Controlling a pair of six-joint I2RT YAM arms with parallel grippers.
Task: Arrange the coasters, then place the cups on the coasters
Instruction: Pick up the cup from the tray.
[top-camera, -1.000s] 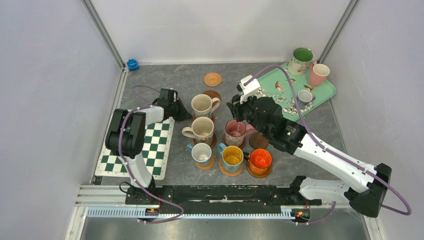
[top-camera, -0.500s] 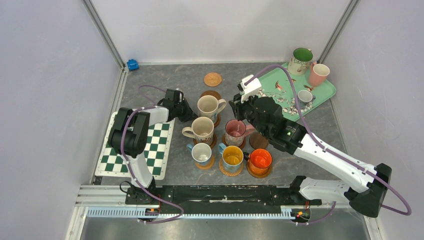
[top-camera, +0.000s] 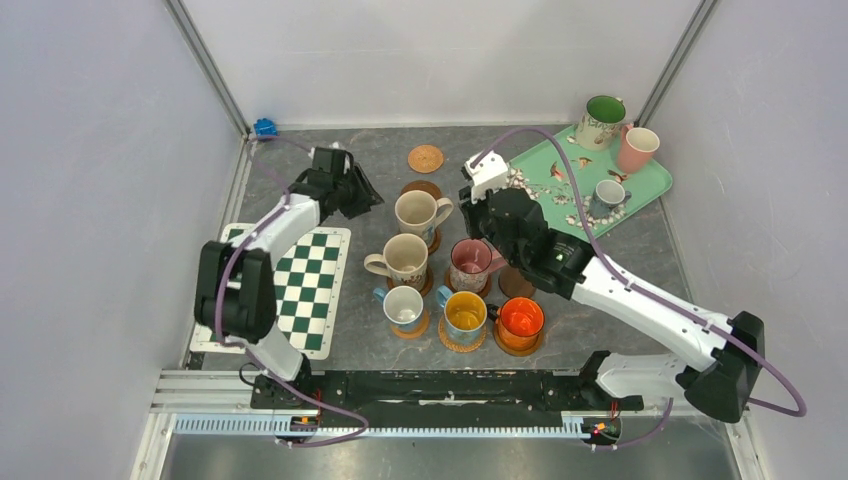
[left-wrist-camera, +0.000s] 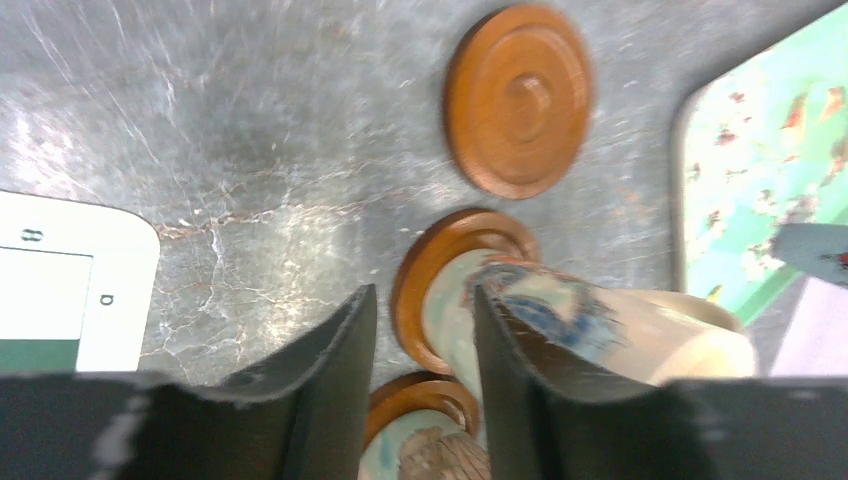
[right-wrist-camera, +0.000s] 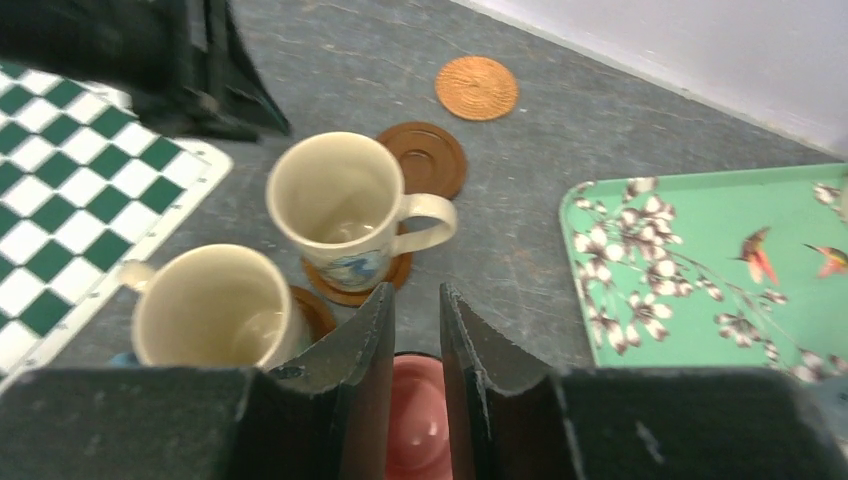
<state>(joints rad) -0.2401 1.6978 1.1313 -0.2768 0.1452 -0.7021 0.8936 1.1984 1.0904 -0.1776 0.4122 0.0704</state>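
Cream mug (top-camera: 415, 212) upright on coaster (right-wrist-camera: 347, 292), handle toward tray (top-camera: 645, 188); left hand (left-wrist-camera: 422, 297) narrowly parted, empty.

The left arm (top-camera: 262, 232) extends forward from its base, with the forearm angled inward and the wrist tilted down. The left gripper (left-wrist-camera: 422, 300) has its jaws parted, and the gap between the fingers (left-wrist-camera: 325, 390) is unoccupied. The right arm (top-camera: 640, 300) stretches diagonally forward and inward, with the wrist pitched down. The right gripper (right-wrist-camera: 417, 300) holds its jaws parallel with a narrow slot between them, and nothing is clamped in the slot.
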